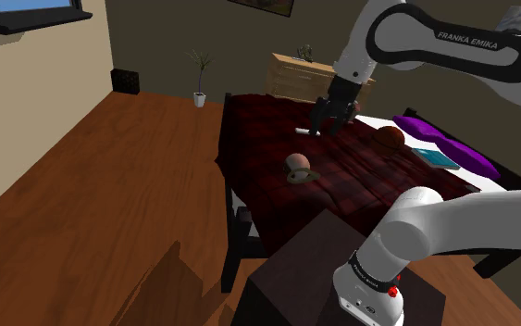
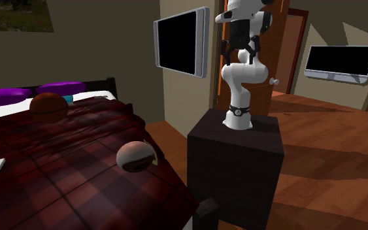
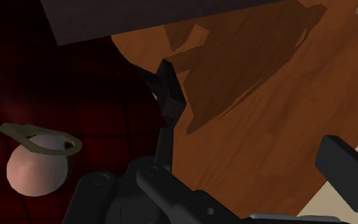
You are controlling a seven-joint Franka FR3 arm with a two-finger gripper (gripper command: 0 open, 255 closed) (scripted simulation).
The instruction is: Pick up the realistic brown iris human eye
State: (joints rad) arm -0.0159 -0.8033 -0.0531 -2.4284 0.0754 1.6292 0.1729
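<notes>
Shoulder view: eye [image 1: 297, 168] lies well apart from ball [image 1: 388, 139], white slab [image 1: 306, 131].

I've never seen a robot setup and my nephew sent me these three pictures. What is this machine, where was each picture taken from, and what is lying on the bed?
It is a simulated white robot arm standing on a dark box beside a bed covered in dark red checks. One picture looks over the arm's shoulder, one looks across the bed toward the arm, and one comes from a camera on its hand. On the bed lie a pale model eye, a brown ball, a small white flat thing, a flat teal thing and purple pillows. The end effector, black with two fingers, hangs open above the bed and holds nothing.
</notes>
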